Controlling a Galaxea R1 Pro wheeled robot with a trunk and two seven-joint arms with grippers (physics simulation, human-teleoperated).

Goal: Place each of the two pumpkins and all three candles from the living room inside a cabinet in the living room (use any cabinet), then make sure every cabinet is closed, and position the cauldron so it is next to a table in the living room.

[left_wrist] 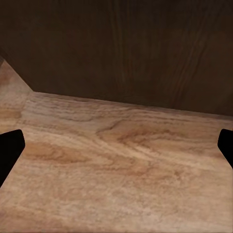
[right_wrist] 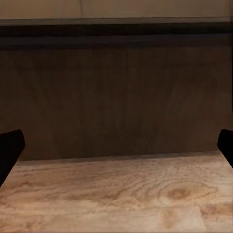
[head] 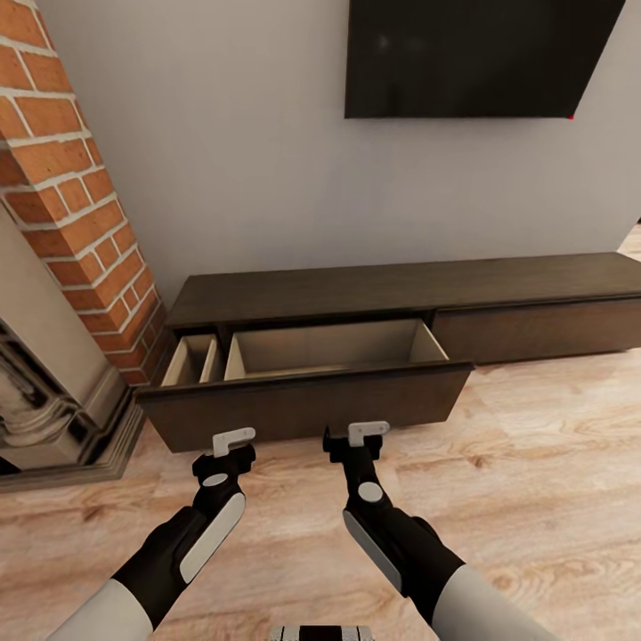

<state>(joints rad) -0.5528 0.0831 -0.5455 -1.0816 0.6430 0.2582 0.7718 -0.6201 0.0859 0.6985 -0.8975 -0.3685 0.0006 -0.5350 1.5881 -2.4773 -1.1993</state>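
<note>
Our left gripper (head: 233,442) and right gripper (head: 354,436) hang wide apart and empty before the long dark-brown wooden cabinet (head: 409,289), whose pulled-out drawer (head: 307,405) looks stiff and heavy; we judge pushing its flat front best.

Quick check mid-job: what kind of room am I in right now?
Most likely a living room: a dark flat screen hangs on the wall above a long low dark-brown cabinet with one drawer pulled open, and a brick fireplace surround stands beside it.

The cabinet (head: 405,307) runs off the right edge; its drawer's (head: 307,405) front hides the floor inside.
</note>
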